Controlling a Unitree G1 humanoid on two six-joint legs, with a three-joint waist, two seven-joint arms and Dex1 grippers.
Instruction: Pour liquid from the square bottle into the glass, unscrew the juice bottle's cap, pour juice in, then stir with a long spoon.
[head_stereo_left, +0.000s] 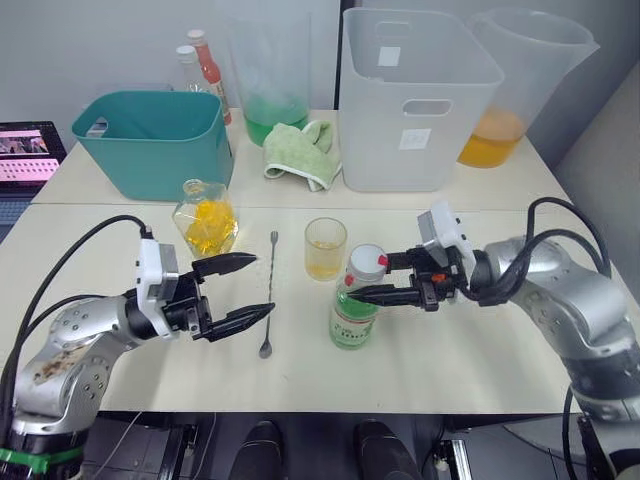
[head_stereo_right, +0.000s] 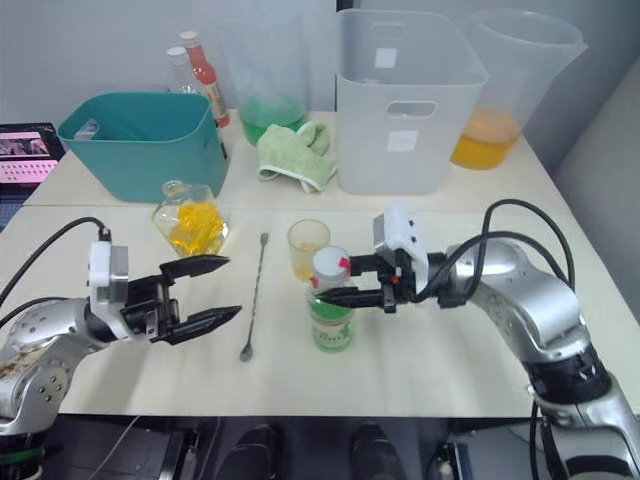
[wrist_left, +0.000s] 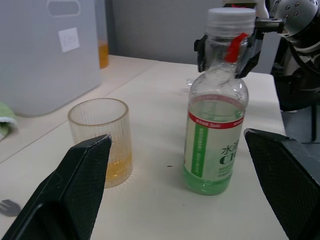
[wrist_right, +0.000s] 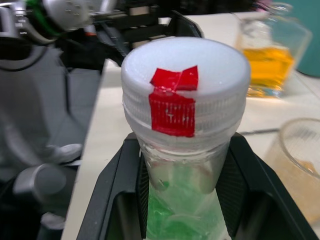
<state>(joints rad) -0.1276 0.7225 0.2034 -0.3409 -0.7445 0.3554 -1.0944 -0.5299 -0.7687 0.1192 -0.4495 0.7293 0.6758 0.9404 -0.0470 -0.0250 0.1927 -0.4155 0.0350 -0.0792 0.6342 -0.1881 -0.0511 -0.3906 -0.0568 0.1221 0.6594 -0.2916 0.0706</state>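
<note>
The juice bottle (head_stereo_left: 353, 318) stands upright at the table's middle, its white cap (wrist_right: 185, 80) with a red mark screwed on. My right gripper (head_stereo_left: 365, 278) is shut on the bottle's neck just below the cap. The glass (head_stereo_left: 325, 248) stands just behind the bottle and holds a little yellow liquid. The long spoon (head_stereo_left: 270, 290) lies flat to the left of the glass. Behind the spoon's left side sits the square bottle (head_stereo_left: 205, 220) with yellow liquid. My left gripper (head_stereo_left: 245, 290) hovers open and empty just left of the spoon, pointing toward the juice bottle.
At the back stand a teal bin (head_stereo_left: 150, 140), a white bin (head_stereo_left: 420, 110), a pitcher of green liquid (head_stereo_left: 272, 70) and one of orange liquid (head_stereo_left: 520, 80). A green cloth (head_stereo_left: 300, 150) lies between the bins. Sauce bottles (head_stereo_left: 205, 65) stand behind the teal bin.
</note>
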